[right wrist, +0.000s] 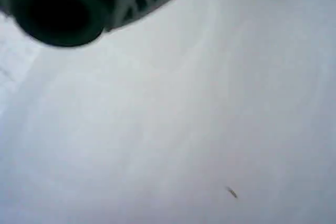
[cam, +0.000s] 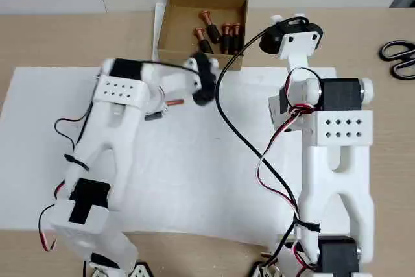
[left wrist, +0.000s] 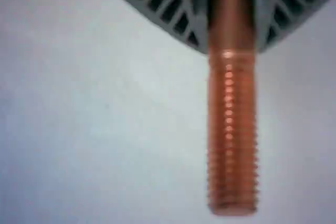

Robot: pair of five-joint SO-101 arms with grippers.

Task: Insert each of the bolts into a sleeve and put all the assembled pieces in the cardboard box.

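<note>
The left arm [cam: 110, 141] bends forward with its wrist turned inward. The left gripper [cam: 167, 105] has its jaws clamped on a bolt [left wrist: 231, 129], whose threaded end juts beyond the jaws. The right arm [cam: 337, 160] stretches straight ahead, with the right gripper [cam: 290, 27] at its tip.

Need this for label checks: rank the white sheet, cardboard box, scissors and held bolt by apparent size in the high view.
1. white sheet
2. cardboard box
3. scissors, partly cut off at the edge
4. bolt
</note>
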